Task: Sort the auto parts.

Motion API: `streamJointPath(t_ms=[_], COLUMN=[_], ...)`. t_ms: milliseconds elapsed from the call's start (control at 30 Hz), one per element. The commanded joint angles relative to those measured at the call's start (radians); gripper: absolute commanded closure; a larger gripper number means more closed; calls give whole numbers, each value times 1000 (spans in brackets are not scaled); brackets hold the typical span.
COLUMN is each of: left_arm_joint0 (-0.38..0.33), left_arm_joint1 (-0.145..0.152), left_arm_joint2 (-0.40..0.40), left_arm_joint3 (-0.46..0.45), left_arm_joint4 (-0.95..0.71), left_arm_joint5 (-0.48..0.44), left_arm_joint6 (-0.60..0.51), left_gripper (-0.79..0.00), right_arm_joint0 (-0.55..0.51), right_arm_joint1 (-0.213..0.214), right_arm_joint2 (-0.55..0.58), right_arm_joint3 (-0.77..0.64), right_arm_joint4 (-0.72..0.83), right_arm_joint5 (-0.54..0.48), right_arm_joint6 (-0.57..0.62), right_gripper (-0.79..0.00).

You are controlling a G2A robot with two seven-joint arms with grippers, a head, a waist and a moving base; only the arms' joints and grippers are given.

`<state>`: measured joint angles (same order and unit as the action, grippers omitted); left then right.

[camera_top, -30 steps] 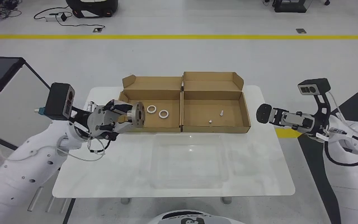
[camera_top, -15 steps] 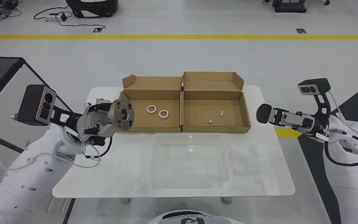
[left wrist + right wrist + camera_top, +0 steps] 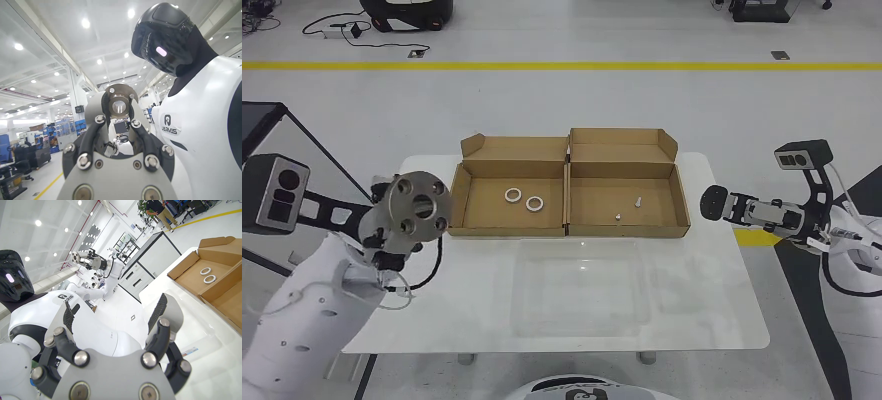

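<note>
- The left pincer (image 3: 117,108) is clamped on a metal disc (image 3: 419,205); its two fingers (image 3: 96,108) press the disc's short hub from either side.
- The disc's flat face, with its ring of bolt holes, is turned up toward the top camera, and the pincer sits behind it.
- The disc is held in the air at the desk's (image 3: 702,300) 9 o'clock edge, at 9 o'clock from the left box (image 3: 470,165), without touching it.
- The right pincer (image 3: 113,308) is spread wide with nothing between its ribbed pads. It hangs off the desk's 3 o'clock side, near the right box (image 3: 674,150).
- The two open cardboard boxes stand side by side, touching, at the desk's 12 o'clock.
- Two white rings (image 3: 512,194) lie close together on the floor of the left box.
- Two small white pieces (image 3: 638,200) lie apart in the right box.
- A clear tray (image 3: 582,290) sits at 6 o'clock from the boxes, mid-desk.
- A small label (image 3: 191,351) is stuck on the tray's edge; its print is too small to read.
</note>
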<state>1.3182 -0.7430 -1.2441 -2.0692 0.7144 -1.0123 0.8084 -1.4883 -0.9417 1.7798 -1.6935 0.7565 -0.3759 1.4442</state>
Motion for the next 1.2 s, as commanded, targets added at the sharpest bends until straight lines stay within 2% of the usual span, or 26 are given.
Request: streamJointPath(t_ms=[0, 333, 467, 667, 933, 1167], left_arm_joint0=[1, 26, 45, 57, 48, 49], left_arm_joint1=[-10, -35, -29, -15, -5, -31], left_arm_joint2=[-3, -17, -12, 1, 1, -41], left_arm_joint3=[-5, 35, 86, 103, 67, 20], left_arm_joint4=[-11, 32, 69, 84, 33, -67], left_arm_joint5=[0, 0, 0, 0, 0, 0], left_arm_joint6=[0, 0, 0, 0, 0, 0], left_gripper=[0, 0, 0, 0, 0, 0], right_arm_joint0=[0, 0, 0, 0, 0, 0], right_arm_joint1=[0, 0, 0, 0, 0, 0], right_arm_joint2=[0, 0, 0, 0, 0, 0], right_arm_joint3=[0, 0, 0, 0, 0, 0], right_arm_joint4=[0, 0, 0, 0, 0, 0], right_arm_joint5=[0, 0, 0, 0, 0, 0], right_arm_joint6=[0, 0, 0, 0, 0, 0], right_gripper=[-785, -785, -785, -785, -785, -785])
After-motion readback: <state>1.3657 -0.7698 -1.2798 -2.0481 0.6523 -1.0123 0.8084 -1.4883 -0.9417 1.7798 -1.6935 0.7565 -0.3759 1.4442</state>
